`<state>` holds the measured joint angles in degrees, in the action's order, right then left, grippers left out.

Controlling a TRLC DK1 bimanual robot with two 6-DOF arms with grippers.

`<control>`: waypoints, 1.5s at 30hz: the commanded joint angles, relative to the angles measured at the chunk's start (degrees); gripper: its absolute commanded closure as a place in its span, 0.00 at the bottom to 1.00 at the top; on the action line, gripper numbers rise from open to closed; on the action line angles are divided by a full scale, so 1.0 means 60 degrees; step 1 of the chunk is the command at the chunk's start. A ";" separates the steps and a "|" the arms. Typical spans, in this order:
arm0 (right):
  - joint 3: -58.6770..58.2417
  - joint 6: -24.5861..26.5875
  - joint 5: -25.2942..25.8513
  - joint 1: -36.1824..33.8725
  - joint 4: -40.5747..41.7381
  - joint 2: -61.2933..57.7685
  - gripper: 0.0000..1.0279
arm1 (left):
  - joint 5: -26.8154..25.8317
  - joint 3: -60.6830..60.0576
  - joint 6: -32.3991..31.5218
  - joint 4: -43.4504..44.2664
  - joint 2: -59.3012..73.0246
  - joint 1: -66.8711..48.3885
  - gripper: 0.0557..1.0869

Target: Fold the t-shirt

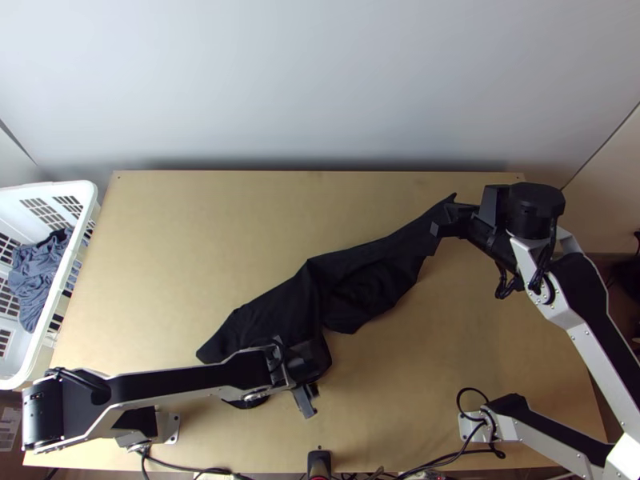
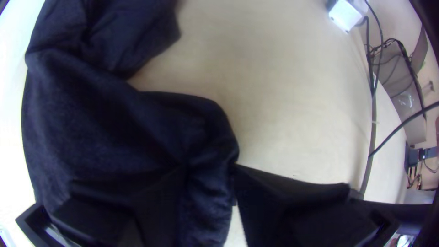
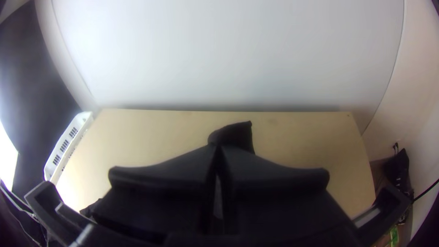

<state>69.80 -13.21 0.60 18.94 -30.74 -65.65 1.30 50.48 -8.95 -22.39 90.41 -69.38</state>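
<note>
The black t-shirt [image 1: 356, 280] lies bunched in a long diagonal strip, from the table's near left part up to the right. Over its lower end is my left gripper [image 1: 308, 370]. In the left wrist view, a part of the dark shirt [image 2: 105, 128] runs between the parted fingers of my left gripper [image 2: 210, 171]. Farther right and back, my right gripper [image 1: 450, 219] holds the shirt's upper right end, raised. Seen from the right wrist, a cloth corner [image 3: 235, 135] sticks out beyond the closed fingertips of my right gripper [image 3: 217, 150].
A white basket [image 1: 80, 192] with blue-grey clothes [image 1: 36, 276] stands at the left edge. Cables [image 1: 432, 464] run along the table's near edge. Bare wood of the table [image 1: 192, 240] shows behind the shirt, and a pale wall stands at the back.
</note>
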 commanded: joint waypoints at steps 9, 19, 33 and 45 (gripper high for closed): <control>0.0041 0.0151 0.0002 0.0008 0.0158 -0.0045 0.97 | -0.1359 0.2119 -0.0369 -0.2494 -0.4361 0.2394 0.96; 0.0085 0.0181 0.0002 0.0169 0.0436 -0.0309 0.97 | -0.5256 0.5078 0.0247 -0.4515 -0.5064 1.0070 0.96; 0.0041 0.0254 0.0017 0.0388 0.0436 -0.0455 0.97 | -0.6970 0.1694 0.0657 -0.3138 -0.1724 1.5094 0.96; -0.0149 0.0371 0.0017 0.0418 0.0436 -0.0485 0.97 | -0.6984 0.0566 0.0877 -0.4500 -0.0669 1.5021 0.06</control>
<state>69.45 -11.29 0.64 21.32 -28.12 -68.47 -40.34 58.37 -5.76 -45.15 86.21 20.75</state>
